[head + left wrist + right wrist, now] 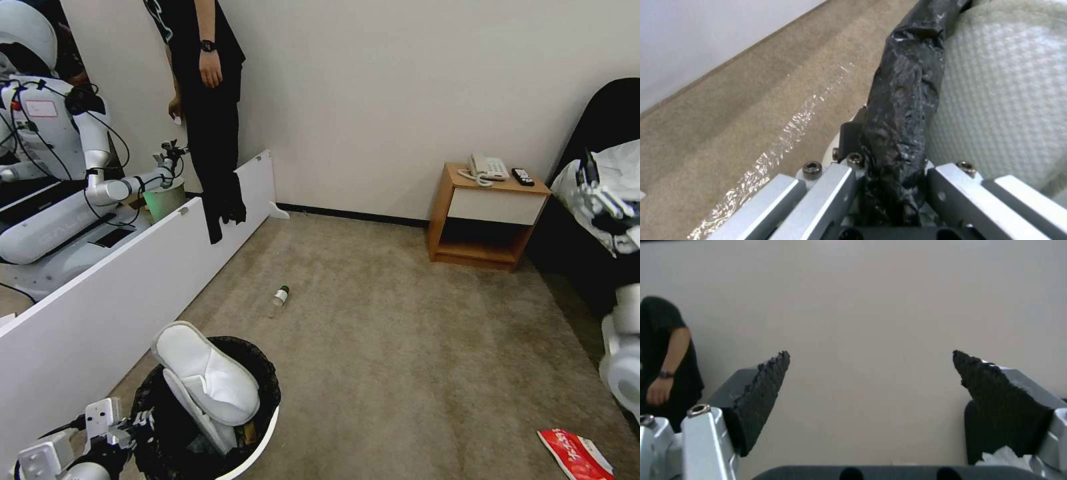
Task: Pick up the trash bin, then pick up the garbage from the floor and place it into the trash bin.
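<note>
Left end effector (889,186) clamps the trash bin (257,437) rim; right end effector (871,373) gapes, raised toward the wall.

the trash bin (257,447) is cut off by the picture's lower edge. the slippers (207,377) inside hide its contents. the red packet (575,455) right of it is cropped too.

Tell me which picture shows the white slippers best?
The head view: both white slippers poke out of the trash bin, the lower one partly hidden. The left wrist view shows a close patch of slipper fabric. The right wrist view faces the wall.
</note>
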Controlling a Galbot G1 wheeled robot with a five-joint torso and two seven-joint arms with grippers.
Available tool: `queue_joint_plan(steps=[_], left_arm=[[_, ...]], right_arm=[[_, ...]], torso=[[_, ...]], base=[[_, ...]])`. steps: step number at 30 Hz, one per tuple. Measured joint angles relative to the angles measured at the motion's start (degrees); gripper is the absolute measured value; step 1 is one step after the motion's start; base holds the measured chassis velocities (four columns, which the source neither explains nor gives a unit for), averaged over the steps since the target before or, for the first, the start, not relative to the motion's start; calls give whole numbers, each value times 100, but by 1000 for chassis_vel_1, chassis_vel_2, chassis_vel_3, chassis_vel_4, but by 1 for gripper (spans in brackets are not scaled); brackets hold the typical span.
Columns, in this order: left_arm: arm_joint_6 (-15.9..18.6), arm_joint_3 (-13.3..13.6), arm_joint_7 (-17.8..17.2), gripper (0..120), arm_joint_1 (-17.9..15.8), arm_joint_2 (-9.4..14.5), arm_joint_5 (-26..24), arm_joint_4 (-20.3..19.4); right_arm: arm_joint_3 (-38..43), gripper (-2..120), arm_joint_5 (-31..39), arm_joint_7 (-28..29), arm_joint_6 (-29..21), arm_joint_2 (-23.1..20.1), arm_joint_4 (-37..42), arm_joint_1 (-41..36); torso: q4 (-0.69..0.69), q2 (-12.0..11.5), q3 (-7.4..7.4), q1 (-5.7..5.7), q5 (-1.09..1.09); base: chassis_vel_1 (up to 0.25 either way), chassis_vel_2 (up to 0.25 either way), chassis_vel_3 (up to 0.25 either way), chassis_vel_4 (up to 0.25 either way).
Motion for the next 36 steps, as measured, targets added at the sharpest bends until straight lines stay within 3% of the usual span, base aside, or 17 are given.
queue_joint_plan(steps=[16, 36], left_arm=[[-132, 115, 243, 2, 20, -244, 504, 7], [-158, 167, 292, 2, -23, -348, 614, 40]], right_arm=[[-493, 93, -376, -44, 9, 474, 132, -422], [-655, 93, -491, -54, 48, 537, 52, -443]], torso=[[0, 0, 0, 0, 1], [-1, 0, 1, 1, 0]], base=[[-14, -18, -16, -18], [-99, -101, -101, -99]])
